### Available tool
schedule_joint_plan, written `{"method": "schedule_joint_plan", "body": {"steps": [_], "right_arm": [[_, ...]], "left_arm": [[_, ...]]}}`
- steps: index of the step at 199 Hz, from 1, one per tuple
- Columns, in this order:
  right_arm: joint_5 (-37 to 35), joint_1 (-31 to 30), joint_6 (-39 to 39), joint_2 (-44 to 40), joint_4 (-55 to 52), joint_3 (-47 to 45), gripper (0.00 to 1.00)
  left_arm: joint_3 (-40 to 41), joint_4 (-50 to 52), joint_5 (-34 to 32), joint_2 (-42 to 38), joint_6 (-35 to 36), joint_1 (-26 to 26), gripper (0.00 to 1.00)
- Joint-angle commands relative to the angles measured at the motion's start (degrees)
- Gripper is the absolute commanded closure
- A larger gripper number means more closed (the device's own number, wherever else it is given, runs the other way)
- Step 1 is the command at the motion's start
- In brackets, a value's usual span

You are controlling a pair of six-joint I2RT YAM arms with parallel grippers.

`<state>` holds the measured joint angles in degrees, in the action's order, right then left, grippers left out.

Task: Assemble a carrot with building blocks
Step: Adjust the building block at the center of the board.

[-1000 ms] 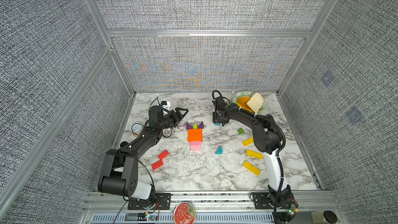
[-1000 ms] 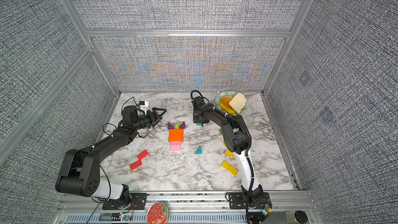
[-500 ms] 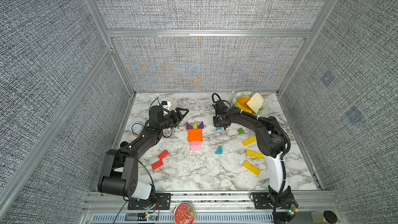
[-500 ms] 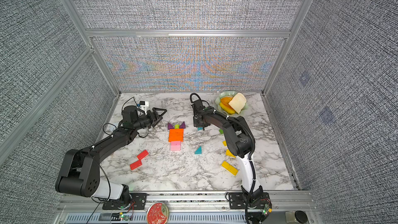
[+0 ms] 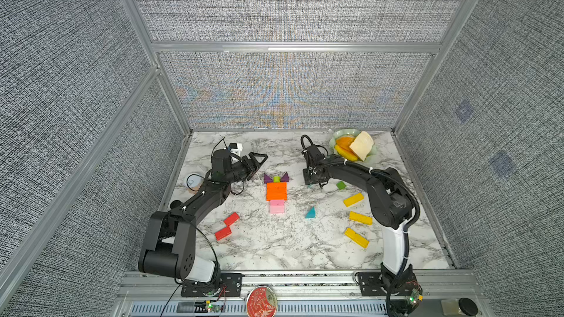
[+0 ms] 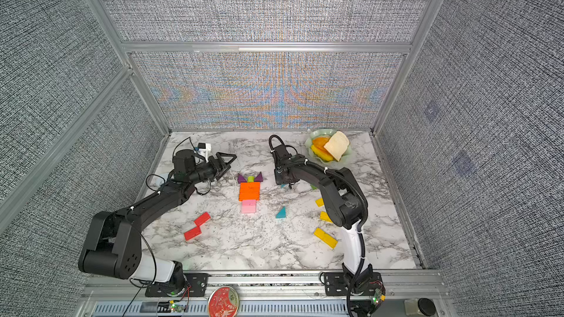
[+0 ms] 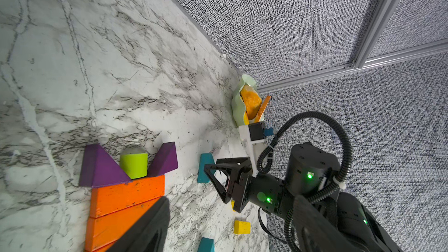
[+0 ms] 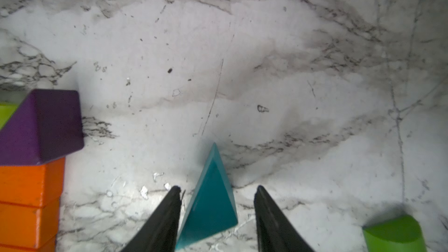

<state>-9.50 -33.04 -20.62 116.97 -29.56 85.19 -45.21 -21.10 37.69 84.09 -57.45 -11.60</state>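
The carrot lies flat mid-table: orange bars point(image 5: 276, 191), a pink bar point(image 5: 277, 206) below them, and two purple triangles point(image 5: 267, 178) flanking a lime-green stub point(image 5: 276, 179) on top. My right gripper point(image 8: 218, 187) is open, tips down on the table just right of it. A teal triangle point(image 8: 211, 197) lies between its fingers, close to one and clear of the other. My left gripper point(image 5: 261, 163) hovers open and empty left of the purple triangles. A second teal triangle point(image 5: 310, 212) lies loose nearer the front.
Another lime-green stub point(image 5: 341, 185) and three yellow bars point(image 5: 353, 200) lie under the right arm. Two red bars point(image 5: 227, 226) sit front left. A pale green bowl point(image 5: 341, 132) with fruit slices and bread stands back right. A small round object point(image 5: 193, 182) lies by the left wall.
My right gripper has slid a little toward the front with the teal triangle, and its jaws now stand apart around it. The left arm has not moved.
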Motion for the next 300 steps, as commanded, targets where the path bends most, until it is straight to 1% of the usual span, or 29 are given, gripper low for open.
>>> {"method": "schedule_joint_plan", "body": {"steps": [1, 40, 71, 99, 125, 151, 188, 203, 227, 249, 256, 286, 300], "right_arm": [[0.4, -0.31, -1.59, -0.8, 0.36, -0.72, 0.4], [-0.73, -0.09, -0.92, 0.59, -1.64, -0.68, 0.41], [-2.06, 0.59, -0.56, -1.24, -2.19, -3.54, 0.42], [-2.5, 2.76, -0.08, -3.6, -2.64, -6.53, 0.42], [-4.2, 5.0, 0.92, -4.24, -3.35, -6.77, 0.42], [-2.42, 6.88, 2.13, -1.91, -2.95, -3.94, 0.43], [-0.3, 6.89, 2.78, 0.81, -3.41, 1.37, 0.42], [-0.41, 6.61, 2.05, -0.65, -3.27, 0.93, 0.42], [0.03, 5.62, 1.51, -4.83, -1.03, -2.4, 0.43], [4.1, 5.61, 3.58, -5.85, 0.82, -3.53, 0.43], [4.49, 5.57, 4.1, -5.23, 0.4, -2.74, 0.42], [7.72, 5.45, 4.37, -2.01, 1.05, 0.05, 0.31], [7.61, 5.45, 4.1, 0.05, 0.99, 1.93, 0.29]], "left_arm": [[-0.42, -1.83, 0.8, -0.45, -0.31, -0.01, 0.19], [-0.39, -1.66, 0.54, -0.46, -0.1, -0.18, 0.19], [-0.48, -1.66, 0.59, -0.51, -0.09, -0.34, 0.19], [-0.32, -1.66, 0.45, -0.66, -0.01, -0.38, 0.19], [-0.43, -1.83, 0.56, -0.65, -0.15, -0.6, 0.19], [-0.4, -1.75, 0.63, -0.55, -0.12, -0.58, 0.19], [-0.42, -1.45, 0.37, -0.37, 0.06, -0.67, 0.19], [-0.43, -1.4, 0.29, -0.35, 0.17, -0.71, 0.19], [-0.48, -1.44, 0.45, -0.32, 0.02, -0.69, 0.19], [-0.46, -1.57, 0.54, -0.18, -0.14, -0.7, 0.19], [-0.48, -1.57, 0.54, -0.17, -0.18, -0.71, 0.19], [-0.44, -1.52, 0.43, -0.18, -0.03, -0.87, 0.19], [-0.44, -1.31, 0.34, -0.06, 0.1, -0.87, 0.19]]}}
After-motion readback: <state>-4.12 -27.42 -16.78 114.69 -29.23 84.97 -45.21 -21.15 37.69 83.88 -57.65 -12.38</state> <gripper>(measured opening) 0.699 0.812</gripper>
